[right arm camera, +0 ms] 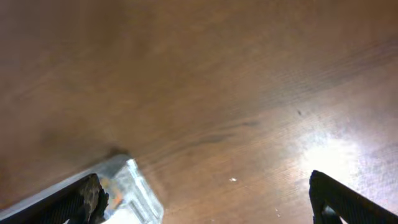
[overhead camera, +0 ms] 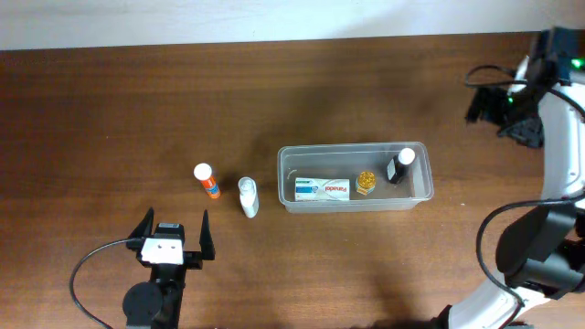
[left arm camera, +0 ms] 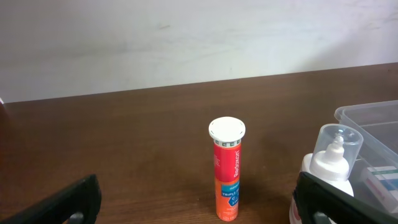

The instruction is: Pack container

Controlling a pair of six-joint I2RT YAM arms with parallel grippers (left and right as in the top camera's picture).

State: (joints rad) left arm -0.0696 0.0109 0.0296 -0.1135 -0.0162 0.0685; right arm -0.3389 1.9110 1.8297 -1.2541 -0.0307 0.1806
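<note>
On the desk (overhead camera: pixel 110 110), a tube (overhead camera: pixel 207 181) stands left of a capped bottle (overhead camera: pixel 248 196), itself left of the container (overhead camera: pixel 352 146). Inside sit a box (overhead camera: pixel 322 189), jar (overhead camera: pixel 366 183) and small bottle (overhead camera: pixel 399 165).

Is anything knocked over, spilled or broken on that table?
No, nothing stands out. The orange tube and white bottle stand upright outside the container; a box, a small jar and a dark bottle sit inside it. No spill or damage shows.

a dark brown wooden table (overhead camera: pixel 110 119) with fine grain fills the overhead view. a plain off-white wall (overhead camera: pixel 274 18) borders it at 12 o'clock. in the right wrist view, a bright glare patch (right arm camera: pixel 333 158) lies on the wood toward 4 o'clock.
</note>
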